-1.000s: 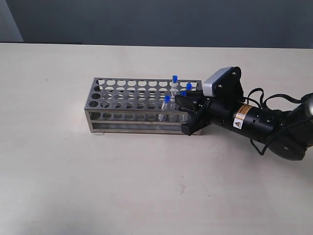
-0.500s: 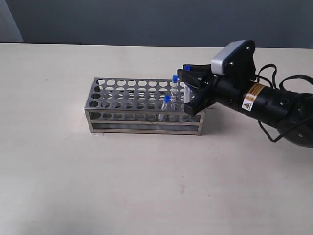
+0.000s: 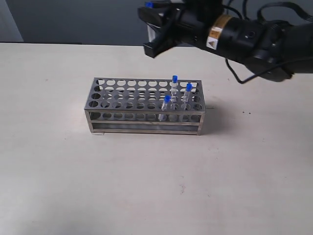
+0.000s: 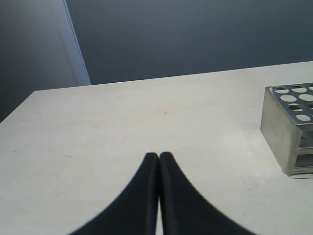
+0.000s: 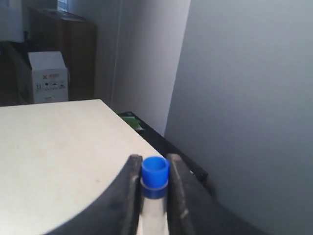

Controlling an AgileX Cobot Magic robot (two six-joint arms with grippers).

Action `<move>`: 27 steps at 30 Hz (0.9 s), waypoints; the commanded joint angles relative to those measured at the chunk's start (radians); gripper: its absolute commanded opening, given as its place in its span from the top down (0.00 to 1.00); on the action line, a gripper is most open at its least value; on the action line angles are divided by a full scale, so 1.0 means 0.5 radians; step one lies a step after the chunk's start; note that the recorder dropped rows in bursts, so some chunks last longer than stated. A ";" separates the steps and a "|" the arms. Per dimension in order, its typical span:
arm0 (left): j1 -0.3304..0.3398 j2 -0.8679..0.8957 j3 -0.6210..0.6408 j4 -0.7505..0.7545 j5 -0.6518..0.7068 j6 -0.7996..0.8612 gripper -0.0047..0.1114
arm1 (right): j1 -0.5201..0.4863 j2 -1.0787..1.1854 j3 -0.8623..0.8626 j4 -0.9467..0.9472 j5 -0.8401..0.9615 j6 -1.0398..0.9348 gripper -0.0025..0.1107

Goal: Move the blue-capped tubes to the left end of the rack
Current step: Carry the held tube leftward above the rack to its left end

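Observation:
The steel rack (image 3: 122, 105) stands mid-table, and its left end (image 4: 283, 137) shows in the left wrist view. Three blue-capped tubes (image 3: 174, 88) (image 3: 187, 95) (image 3: 166, 107) stand upright in holes near its right end. My right gripper (image 3: 152, 24) hangs high above the rack's far side, shut on a fourth blue-capped tube (image 5: 155, 178), whose cap (image 3: 149, 5) pokes out above the fingers. My left gripper (image 4: 159, 156) is shut and empty, low over bare table to the left of the rack; it is out of the exterior view.
The pale table (image 3: 146, 186) spreads wide round the rack. A dark wall runs behind the far edge. In the right wrist view a white box (image 5: 46, 78) and dark furniture stand off the table in the room beyond.
My right gripper has pulled one blue-capped tube out of the rack's right end and carried it up and to the left, high above the rack. Three tubes stay in place.

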 commanded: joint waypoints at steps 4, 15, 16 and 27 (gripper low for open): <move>-0.014 0.009 -0.004 0.000 -0.027 -0.007 0.96 | 0.222 0.372 -0.441 -0.045 0.056 0.180 0.98; -0.014 0.009 -0.004 0.000 -0.027 -0.007 0.96 | 0.335 0.878 -0.802 0.089 0.065 0.184 0.98; -0.014 0.009 -0.004 0.000 -0.027 -0.007 0.96 | 0.335 0.914 -0.833 0.093 0.056 0.196 0.98; -0.014 0.009 -0.004 0.000 -0.027 -0.007 0.96 | 0.339 1.050 -0.990 0.127 0.176 0.220 0.98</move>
